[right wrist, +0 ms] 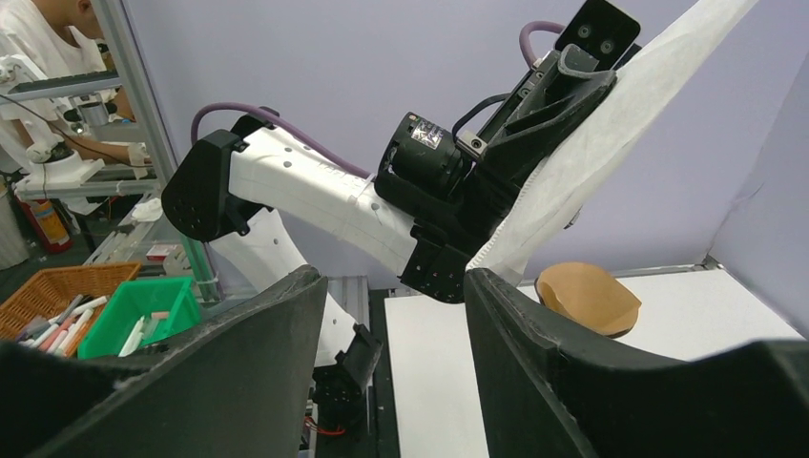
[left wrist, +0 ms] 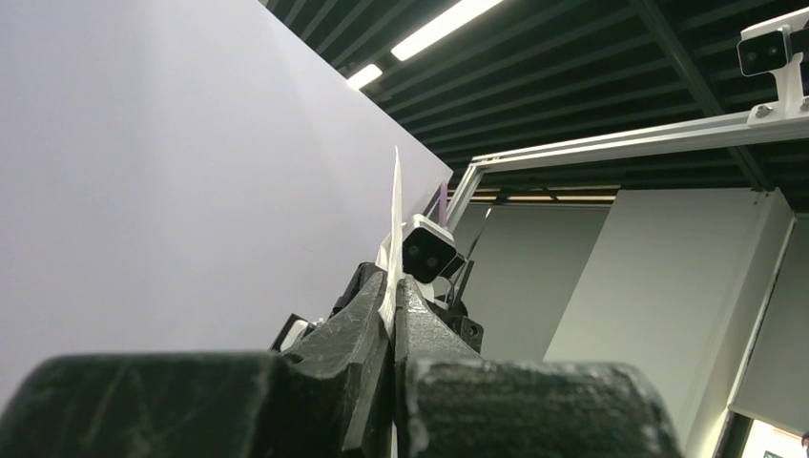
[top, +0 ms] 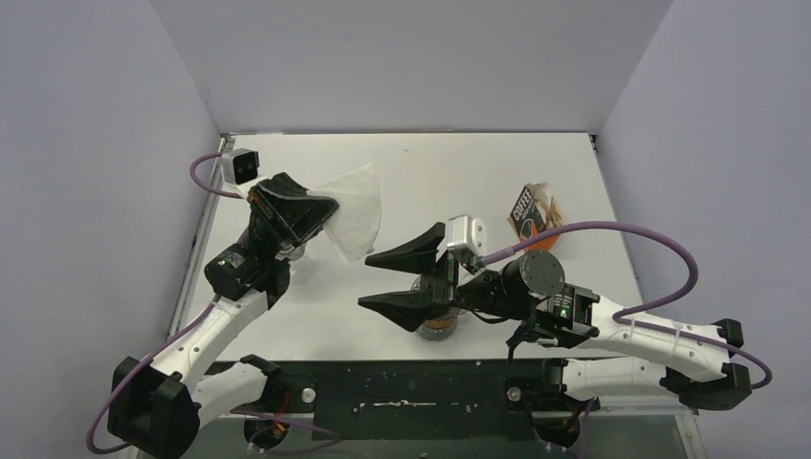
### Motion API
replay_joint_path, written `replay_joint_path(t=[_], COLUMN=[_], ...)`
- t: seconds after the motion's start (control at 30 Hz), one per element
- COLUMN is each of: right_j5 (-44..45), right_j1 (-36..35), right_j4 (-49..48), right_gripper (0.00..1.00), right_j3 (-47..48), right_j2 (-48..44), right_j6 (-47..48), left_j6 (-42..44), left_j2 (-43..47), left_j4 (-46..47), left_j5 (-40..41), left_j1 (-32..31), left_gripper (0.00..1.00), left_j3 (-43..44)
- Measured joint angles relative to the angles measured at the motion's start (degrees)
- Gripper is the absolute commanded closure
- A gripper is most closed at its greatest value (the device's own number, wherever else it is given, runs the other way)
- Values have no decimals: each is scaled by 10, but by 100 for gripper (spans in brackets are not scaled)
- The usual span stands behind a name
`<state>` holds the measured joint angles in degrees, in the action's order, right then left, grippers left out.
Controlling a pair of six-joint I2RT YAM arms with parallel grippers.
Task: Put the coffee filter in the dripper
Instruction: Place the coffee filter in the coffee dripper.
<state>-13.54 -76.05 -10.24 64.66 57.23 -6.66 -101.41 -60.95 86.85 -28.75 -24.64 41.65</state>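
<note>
Coffee filter [top: 356, 218] pinched in my left claw [top: 320, 215], raised off the table [top: 430, 182]; my right claw [top: 365, 282] stands open, empty, by the dripper [top: 438, 328].

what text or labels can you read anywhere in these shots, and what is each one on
"COFFEE": on the dark packet, seen in the top view; the smaller print below it is too blurred to read.
Sticker on the left arm's motor housing, seen in the right wrist view: too small to read.
Nothing else is legible.
</note>
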Motion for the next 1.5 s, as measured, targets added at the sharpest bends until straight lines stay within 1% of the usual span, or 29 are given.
replay_joint_path(t=[0.47, 1.13, 1.5], right_j5=[16, 41, 70], right_j1=[0, 0, 0], right_j4=[-6, -40, -66], right_gripper=[43, 43, 44], right_j3=[0, 0, 0], right_j2=[4, 6, 9], right_j6=[10, 17, 23], left_j6=[-7, -12, 16], left_j2=[0, 0, 5], left_j4=[0, 0, 0], left_j5=[-14, -32, -66], left_j1=[0, -1, -4], left_gripper=[100, 100, 100], left_j3=[10, 13, 13])
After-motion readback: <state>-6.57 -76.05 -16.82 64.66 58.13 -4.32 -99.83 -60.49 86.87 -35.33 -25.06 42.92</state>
